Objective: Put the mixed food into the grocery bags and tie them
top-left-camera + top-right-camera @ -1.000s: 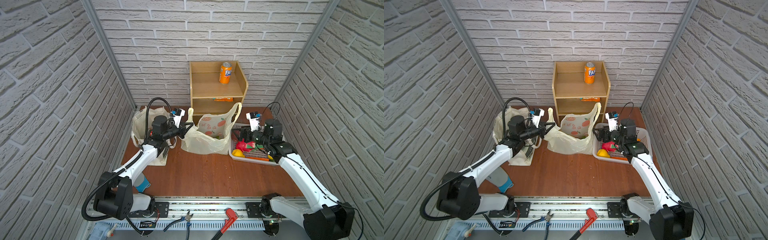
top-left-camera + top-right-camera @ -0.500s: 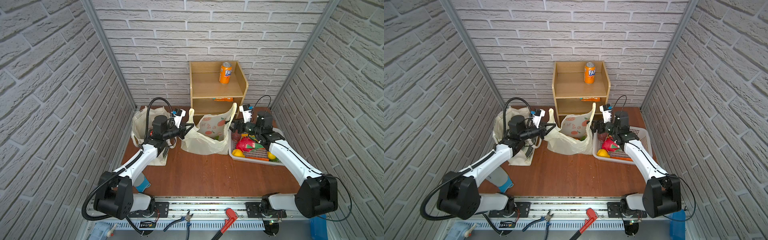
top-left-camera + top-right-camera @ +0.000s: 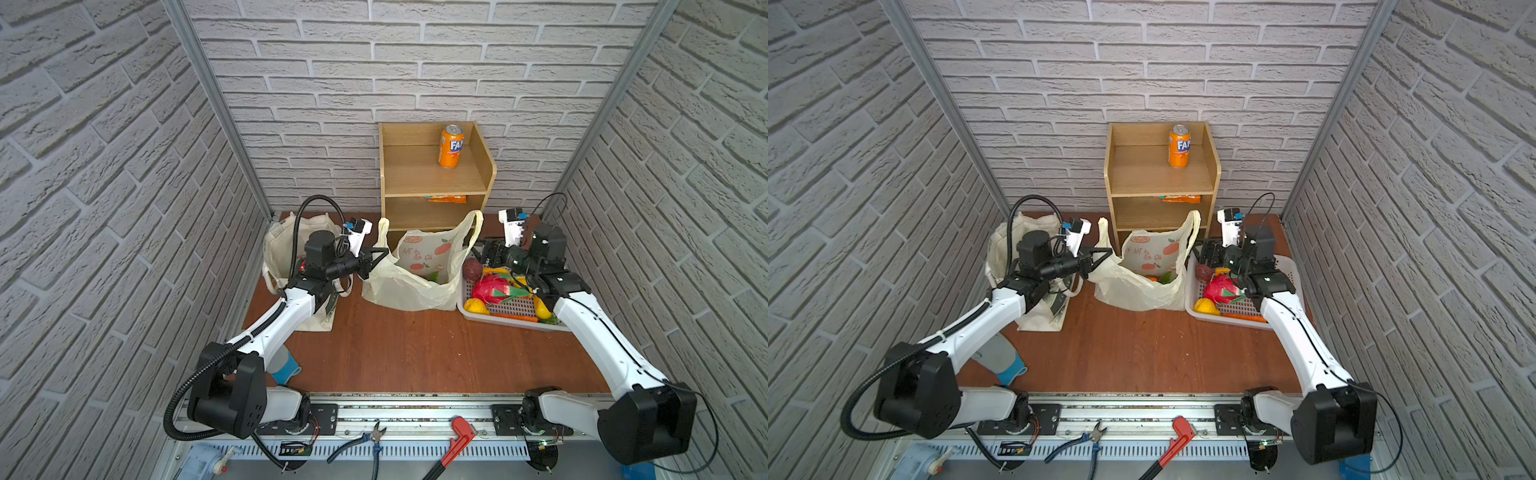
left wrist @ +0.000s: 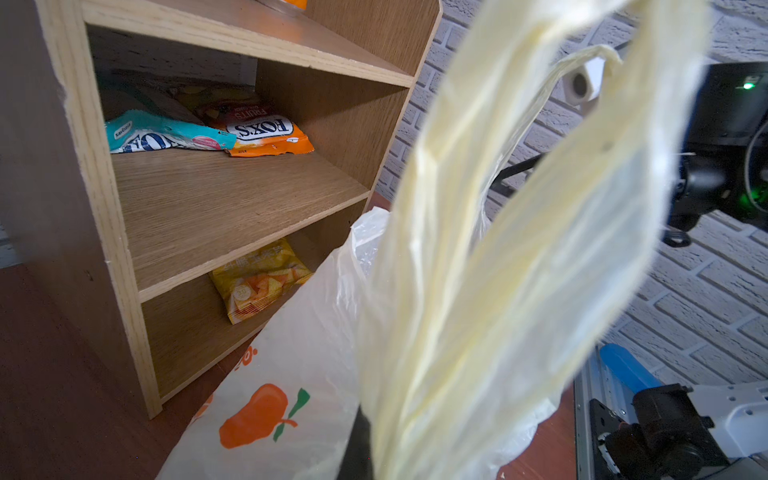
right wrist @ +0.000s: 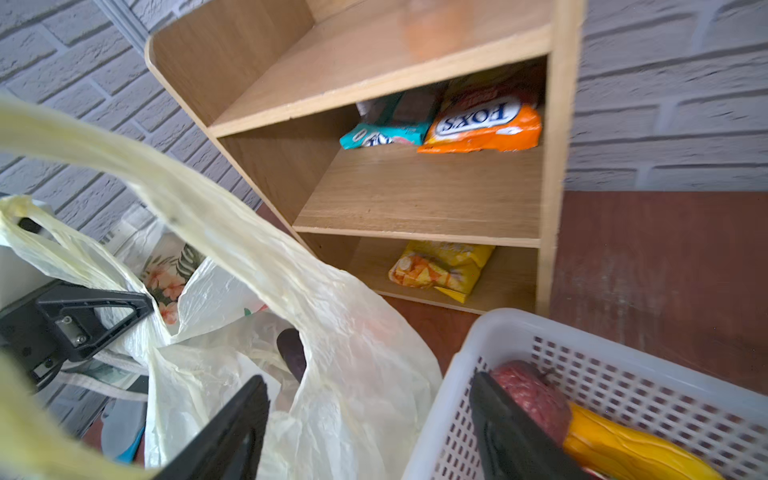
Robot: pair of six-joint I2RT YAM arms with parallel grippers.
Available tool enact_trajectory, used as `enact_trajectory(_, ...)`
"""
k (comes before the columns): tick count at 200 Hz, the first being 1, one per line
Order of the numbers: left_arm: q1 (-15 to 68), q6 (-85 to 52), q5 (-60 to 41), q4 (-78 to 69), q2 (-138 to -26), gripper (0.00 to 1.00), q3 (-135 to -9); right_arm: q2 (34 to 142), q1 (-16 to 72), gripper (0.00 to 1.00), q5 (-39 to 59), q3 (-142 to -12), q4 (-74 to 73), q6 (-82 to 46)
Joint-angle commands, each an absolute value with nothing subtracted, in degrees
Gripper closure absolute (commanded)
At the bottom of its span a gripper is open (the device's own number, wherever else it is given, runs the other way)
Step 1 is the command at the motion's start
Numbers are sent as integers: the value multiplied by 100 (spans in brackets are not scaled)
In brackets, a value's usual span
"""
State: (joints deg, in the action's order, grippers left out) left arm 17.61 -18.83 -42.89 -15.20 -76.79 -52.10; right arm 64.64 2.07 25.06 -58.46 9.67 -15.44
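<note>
While the bag [image 3: 415,286] stands near the bench's back edge, between tote [image 3: 282,245] and basket [image 3: 498,321], the left gripper [image 3: 376,257] is pinched tight on its handle [image 4: 519,249]. Jaws wide and empty, the right gripper [image 5: 365,419] hangs over the basket's rim, above produce [image 3: 494,289].

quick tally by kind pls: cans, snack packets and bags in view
Cans: 1, the orange soda can on the top shelf of the wooden shelf unit.
Snack packets: 3 clearly showing on its lower shelves, a teal packet, an orange FOX'S packet, a yellow crisp packet.
Bags: 2, the cream canvas tote and the pale-yellow plastic carrier bag.
Total: 6
</note>
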Motion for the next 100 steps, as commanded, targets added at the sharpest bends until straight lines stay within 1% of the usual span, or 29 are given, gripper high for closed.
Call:
enact_trajectory(1,1705,-1775,-4455,-1636,-7726,100,-5397,6016,9,23,2380,-5744,1164,-1460)
enact_trajectory(25,1705,-1791,-4509,-1635,-7741,100,-5418,5613,-44,19,2966,-5678,781,-1515)
enact_trajectory(44,1705,-1812,-4581,-1635,-7768,100,-5441,5569,-29,17,3333,-5725,269,-1742)
enact_trajectory(100,1705,-1890,-4769,-1608,-7824,100,-5554,6504,-27,16,3930,-6360,-667,-2052)
